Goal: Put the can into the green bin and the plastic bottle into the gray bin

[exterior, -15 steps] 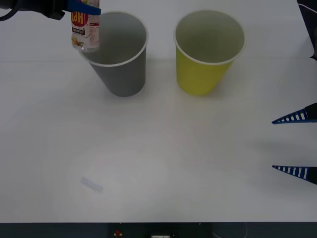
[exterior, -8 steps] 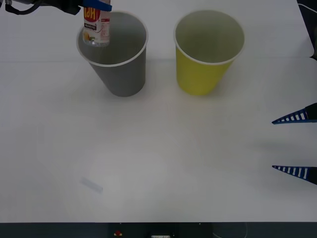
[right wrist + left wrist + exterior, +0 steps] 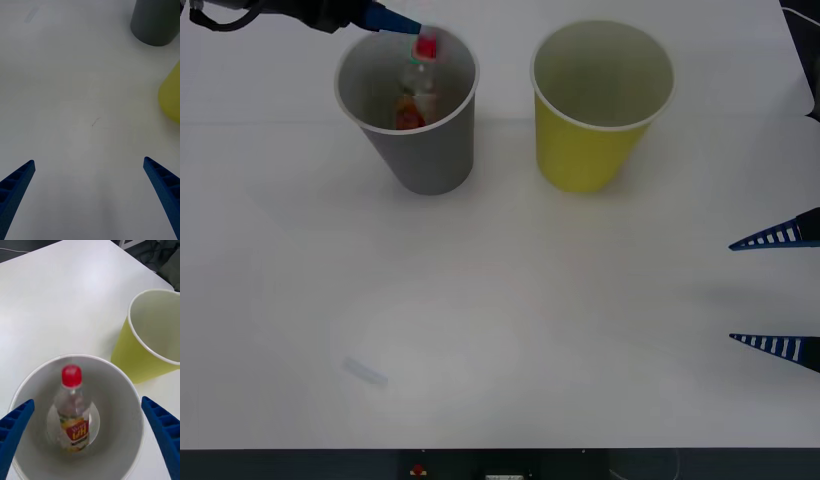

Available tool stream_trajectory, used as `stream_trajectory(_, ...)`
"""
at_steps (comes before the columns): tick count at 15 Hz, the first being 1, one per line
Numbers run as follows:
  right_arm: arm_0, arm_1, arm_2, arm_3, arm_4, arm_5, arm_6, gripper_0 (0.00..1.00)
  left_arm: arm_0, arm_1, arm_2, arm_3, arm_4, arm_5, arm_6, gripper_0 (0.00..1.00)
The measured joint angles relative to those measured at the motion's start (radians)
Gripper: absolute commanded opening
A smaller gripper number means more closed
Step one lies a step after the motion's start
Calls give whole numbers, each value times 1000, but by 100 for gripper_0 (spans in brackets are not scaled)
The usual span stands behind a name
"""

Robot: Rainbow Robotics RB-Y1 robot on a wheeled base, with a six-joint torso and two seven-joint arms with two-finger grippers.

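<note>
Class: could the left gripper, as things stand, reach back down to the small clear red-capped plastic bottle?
Probably yes. The left gripper hangs open directly above the dark gray bin, and the small clear red-capped plastic bottle stands inside with its cap upward, nothing covering it.

So a second ago the left gripper (image 3: pixel 90 435) had the plastic bottle (image 3: pixel 73 410) pinched by its top, hanging over the gray bin (image 3: pixel 425 150) at the 9 o'clock side of the rim. Then it carried the bottle farther in over the opening. After that the fingers spread wide and the bottle dropped inside, ending up upright on the bottom, red cap up.
</note>
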Motion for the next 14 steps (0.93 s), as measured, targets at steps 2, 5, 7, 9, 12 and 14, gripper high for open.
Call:
stream_trajectory(2, 0, 0, 0, 0, 0, 0, 0, 100, 16, 7, 40, -4, 26, -45, -44, 100)
stream_trajectory(5, 0, 0, 0, 0, 0, 0, 0, 100, 138, 16, 196, -94, 41, -139, -107, 100)
stream_trajectory(7, 0, 0, 0, 0, 0, 0, 0, 100, 235, 17, 300, -189, 46, -188, -120, 100)
stream_trajectory(9, 0, 0, 0, 0, 0, 0, 0, 100, 329, 17, 393, -274, 45, -236, -149, 100)
stream_trajectory(12, 0, 0, 0, 0, 0, 0, 0, 100, 454, 17, 514, -391, 45, -333, -182, 100)
stream_trajectory(14, 0, 0, 0, 0, 0, 0, 0, 100, 528, 14, 587, -451, 52, -399, -226, 100)
